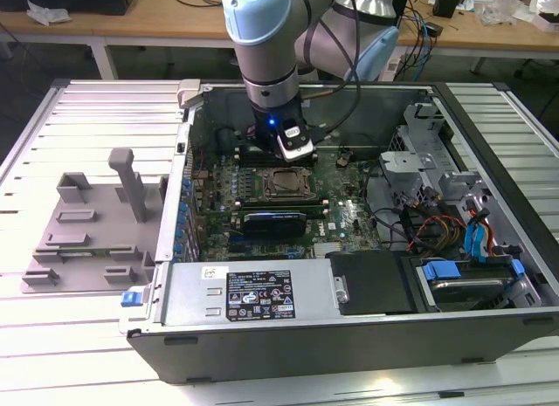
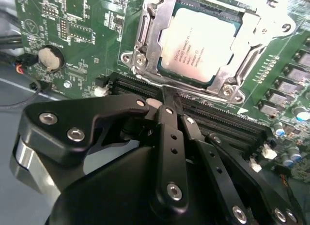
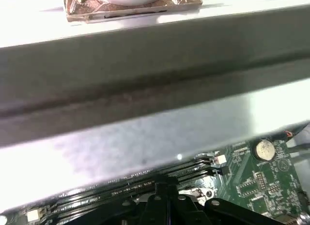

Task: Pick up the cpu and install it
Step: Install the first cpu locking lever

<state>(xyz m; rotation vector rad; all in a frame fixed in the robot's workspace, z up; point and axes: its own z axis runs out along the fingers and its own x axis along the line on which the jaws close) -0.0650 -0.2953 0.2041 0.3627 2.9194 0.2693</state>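
Observation:
The cpu (image 2: 196, 43), a flat square chip with a silvery top, lies in the motherboard socket, framed by the socket's metal bracket (image 2: 145, 41). In the exterior view the cpu (image 1: 286, 184) sits at the middle of the green board inside the open computer case. My gripper (image 2: 167, 95) hangs over the black memory slots (image 2: 227, 121) just beside the socket, its two black fingers pressed together with nothing between them. It is apart from the cpu. In the first wrist view the gripper (image 3: 162, 187) points toward the case's grey metal wall (image 3: 145, 99).
The case walls (image 1: 188, 161) ring the board. A drive cage with cables (image 1: 437, 196) stands at the exterior view's right, and a silver-grey power supply (image 1: 262, 292) lies along the near side. A grey fixture (image 1: 96, 223) rests on the table at the exterior view's left.

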